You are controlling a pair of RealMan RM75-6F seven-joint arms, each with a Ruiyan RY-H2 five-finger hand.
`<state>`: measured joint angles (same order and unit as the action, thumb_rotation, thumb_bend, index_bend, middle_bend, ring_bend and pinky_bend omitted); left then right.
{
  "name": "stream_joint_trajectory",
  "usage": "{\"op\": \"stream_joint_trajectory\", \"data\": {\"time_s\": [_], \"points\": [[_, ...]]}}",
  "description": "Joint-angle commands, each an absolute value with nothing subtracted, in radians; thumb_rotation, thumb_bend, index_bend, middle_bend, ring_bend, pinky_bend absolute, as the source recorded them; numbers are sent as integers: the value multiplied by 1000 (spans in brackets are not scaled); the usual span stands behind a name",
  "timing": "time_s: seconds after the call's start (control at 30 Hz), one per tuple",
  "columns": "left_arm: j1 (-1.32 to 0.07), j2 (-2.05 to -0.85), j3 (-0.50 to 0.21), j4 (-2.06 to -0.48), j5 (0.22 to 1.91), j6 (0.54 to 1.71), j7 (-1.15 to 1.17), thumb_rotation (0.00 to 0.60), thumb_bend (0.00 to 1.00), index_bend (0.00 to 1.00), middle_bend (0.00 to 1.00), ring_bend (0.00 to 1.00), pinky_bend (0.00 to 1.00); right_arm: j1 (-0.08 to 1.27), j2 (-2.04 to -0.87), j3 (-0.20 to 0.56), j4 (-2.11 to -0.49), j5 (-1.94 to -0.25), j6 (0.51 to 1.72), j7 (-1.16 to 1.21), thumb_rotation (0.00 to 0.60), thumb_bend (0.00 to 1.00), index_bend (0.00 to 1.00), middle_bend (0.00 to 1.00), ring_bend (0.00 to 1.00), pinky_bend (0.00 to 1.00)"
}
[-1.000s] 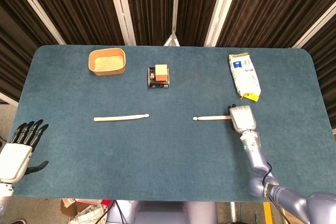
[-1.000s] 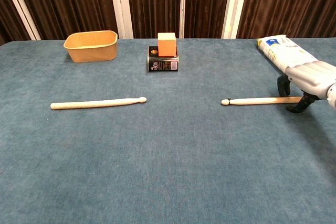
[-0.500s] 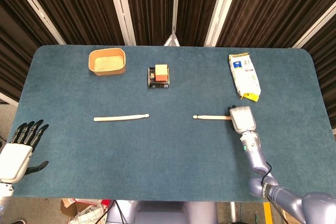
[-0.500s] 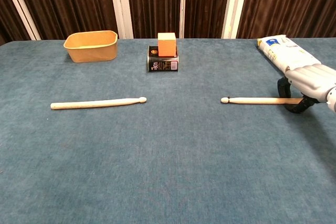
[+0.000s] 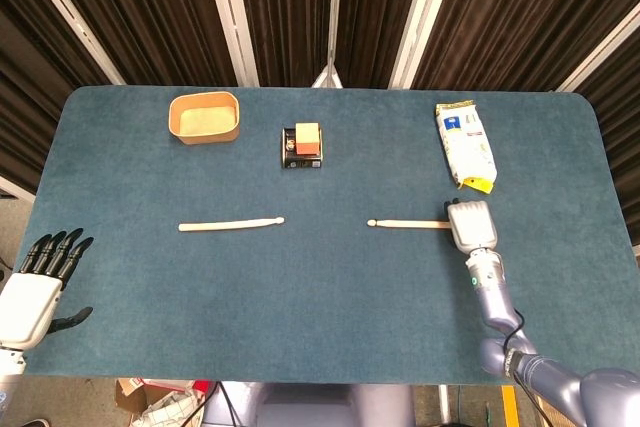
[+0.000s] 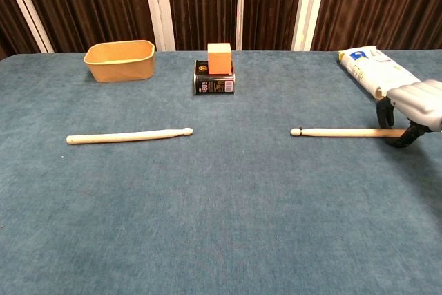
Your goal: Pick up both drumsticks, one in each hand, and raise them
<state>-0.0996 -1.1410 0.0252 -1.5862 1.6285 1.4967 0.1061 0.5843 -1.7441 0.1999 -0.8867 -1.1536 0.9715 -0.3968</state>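
Observation:
Two pale wooden drumsticks lie flat on the blue table. The left drumstick (image 5: 231,224) (image 6: 129,135) rests alone at centre left. The right drumstick (image 5: 405,224) (image 6: 342,132) points its tip left, and its butt end runs under my right hand (image 5: 471,226) (image 6: 409,106). That hand hovers over the butt end with dark fingers (image 6: 382,110) behind the stick and the thumb in front, apart and not closed on it. My left hand (image 5: 40,280) stays off the table's near left corner, fingers spread, holding nothing; only the head view shows it.
A tan bowl (image 5: 204,117) (image 6: 120,60) stands at the back left. An orange block on a dark box (image 5: 305,145) (image 6: 218,70) sits at the back centre. A white snack bag (image 5: 465,143) (image 6: 371,68) lies just behind my right hand.
My right hand has slid a little to the right along the right drumstick toward its butt end. Both sticks and the left hand stay put.

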Motion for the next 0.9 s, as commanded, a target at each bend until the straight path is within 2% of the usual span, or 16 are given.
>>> {"op": "stream_joint_trajectory", "data": {"time_s": [0.03, 0.17, 0.33, 0.63, 0.9], "points": [[-100, -1141, 25, -1586, 1629, 1497, 107, 600, 51, 0, 0, 0, 0, 581, -1745, 197, -888, -1152, 970, -398, 600, 348, 617, 530, 827, 624], [-100, -1142, 25, -1587, 1629, 1497, 111, 600, 51, 0, 0, 0, 0, 580, -1747, 194, -895, -1160, 975, -388, 600, 429, 718, 617, 827, 624], [-102, -1141, 26, -1591, 1628, 1492, 115, 600, 51, 0, 0, 0, 0, 578, -1743, 187, -906, -1188, 992, -353, 600, 452, 791, 685, 829, 624], [-131, -1109, 11, -1641, 1620, 1457, 148, 600, 52, 0, 0, 4, 8, 567, -1711, 198, -989, -1231, 1047, -262, 600, 478, 823, 713, 843, 624], [-244, -1047, -73, -1767, 1536, 1320, 228, 600, 120, 13, 7, 124, 155, 557, -1677, 208, -1079, -1231, 1073, -254, 600, 479, 829, 716, 843, 624]]}}
